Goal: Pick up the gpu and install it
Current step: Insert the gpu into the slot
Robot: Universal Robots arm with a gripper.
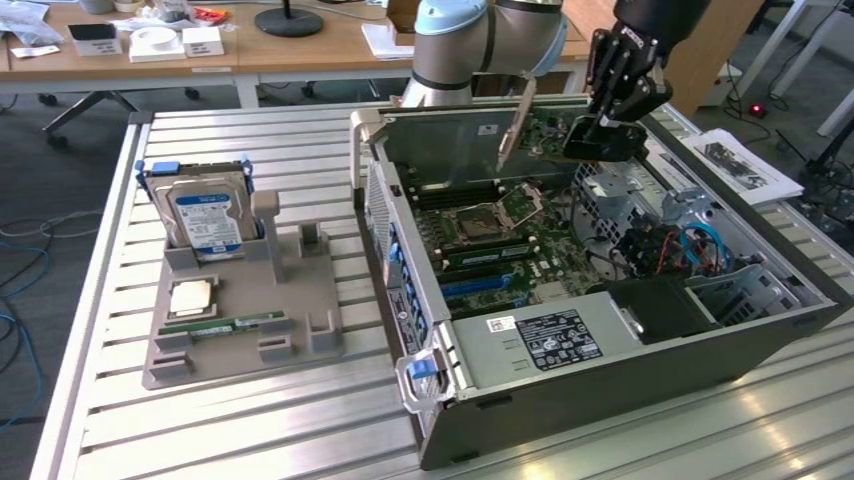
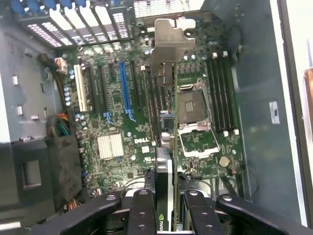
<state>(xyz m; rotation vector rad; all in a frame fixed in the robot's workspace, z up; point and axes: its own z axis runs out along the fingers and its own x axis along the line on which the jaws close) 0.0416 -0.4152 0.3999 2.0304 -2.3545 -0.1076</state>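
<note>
Above the open case (image 1: 694,365), the pincer (image 1: 597,140) pinches the gpu (image 1: 550,128) on edge, silver bracket (image 2: 171,44) leading, over the motherboard (image 2: 122,169), not slotted.

Graphics card in mid-air: the flat green circuit-board gpu (image 1: 545,125), with black cooler (image 2: 161,196) and silver end bracket (image 2: 171,44), hangs upright on edge, clear above the motherboard (image 2: 117,147) of the open computer case (image 1: 601,360).
</note>
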